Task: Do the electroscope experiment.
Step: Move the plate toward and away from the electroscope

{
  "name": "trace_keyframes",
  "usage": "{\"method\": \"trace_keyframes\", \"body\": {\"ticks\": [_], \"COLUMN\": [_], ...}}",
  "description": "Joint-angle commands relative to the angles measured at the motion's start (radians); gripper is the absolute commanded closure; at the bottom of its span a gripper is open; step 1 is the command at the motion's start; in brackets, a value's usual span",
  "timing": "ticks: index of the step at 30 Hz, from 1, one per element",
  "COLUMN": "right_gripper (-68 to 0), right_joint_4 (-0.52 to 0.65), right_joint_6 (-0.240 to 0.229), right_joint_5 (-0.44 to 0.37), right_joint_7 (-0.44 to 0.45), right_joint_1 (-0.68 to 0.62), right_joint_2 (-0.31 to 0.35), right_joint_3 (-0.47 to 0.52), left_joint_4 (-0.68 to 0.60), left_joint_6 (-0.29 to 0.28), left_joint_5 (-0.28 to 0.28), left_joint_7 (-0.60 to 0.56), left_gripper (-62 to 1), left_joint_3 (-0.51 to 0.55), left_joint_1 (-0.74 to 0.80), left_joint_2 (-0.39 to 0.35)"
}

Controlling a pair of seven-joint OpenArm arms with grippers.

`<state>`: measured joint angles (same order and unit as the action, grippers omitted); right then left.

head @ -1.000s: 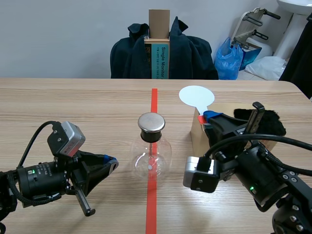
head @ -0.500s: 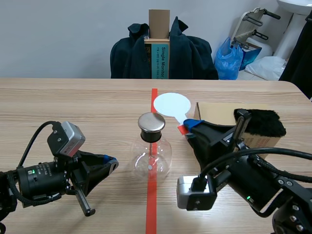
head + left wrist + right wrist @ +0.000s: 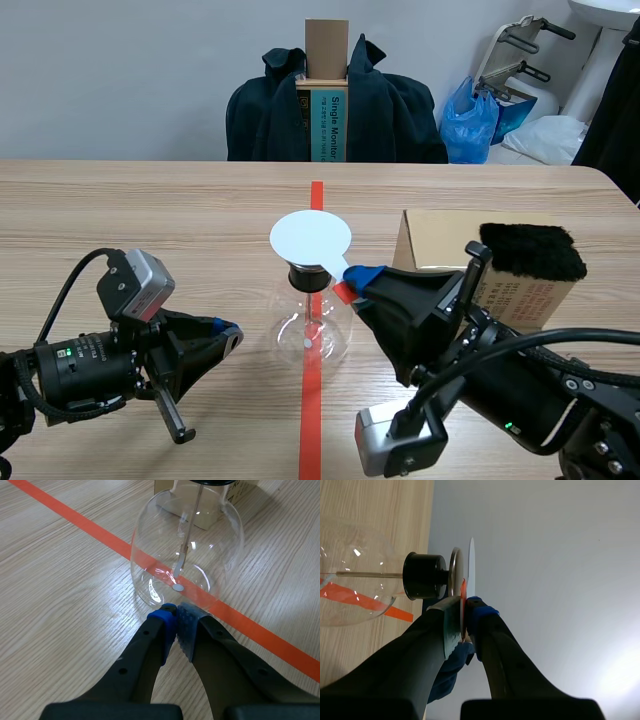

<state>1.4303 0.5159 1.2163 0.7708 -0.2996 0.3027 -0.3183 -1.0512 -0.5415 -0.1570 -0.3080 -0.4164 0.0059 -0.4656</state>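
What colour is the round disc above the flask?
White. The disc shows best in the scene view.

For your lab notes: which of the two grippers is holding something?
The right gripper: it is shut on the red handle of the white disc, over the flask's metal cap. The left gripper is shut on nothing, near the flask.

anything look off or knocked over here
Nothing stands out. The flask stands upright and intact on the tape, stopper in; the right gripper holds the white disc just over its cap; the box sits upright.
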Motion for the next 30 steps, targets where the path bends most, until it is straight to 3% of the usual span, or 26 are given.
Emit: {"method": "trace_keyframes", "body": {"ticks": [1, 11, 15, 30], "right_gripper": [-0.9, -0.9, -0.9, -0.9], "right_joint_4": [0.014, 0.014, 0.014, 0.014], "right_joint_6": [0.014, 0.014, 0.014, 0.014], "right_joint_5": [-0.008, -0.008, -0.008, -0.008], "right_joint_7": [0.006, 0.02, -0.016, -0.38], "right_joint_1": [0.012, 0.012, 0.012, 0.011], "right_joint_2": [0.01, 0.01, 0.01, 0.01], "right_joint_3": [0.005, 0.005, 0.005, 0.005], "left_joint_4": [-0.022, -0.022, -0.022, -0.022], "left_joint_6": [0.005, 0.005, 0.009, 0.009], "left_joint_5": [-0.006, -0.006, -0.001, 0.013], "left_joint_7": [-0.018, -0.018, -0.017, -0.017], "left_gripper": [-1.8, -1.9, -1.9, -1.8], "left_joint_3": [0.01, 0.01, 0.01, 0.01], "left_joint_1": [-0.001, -0.001, -0.001, 0.0], "left_joint_2": [0.006, 0.006, 0.011, 0.019]}}
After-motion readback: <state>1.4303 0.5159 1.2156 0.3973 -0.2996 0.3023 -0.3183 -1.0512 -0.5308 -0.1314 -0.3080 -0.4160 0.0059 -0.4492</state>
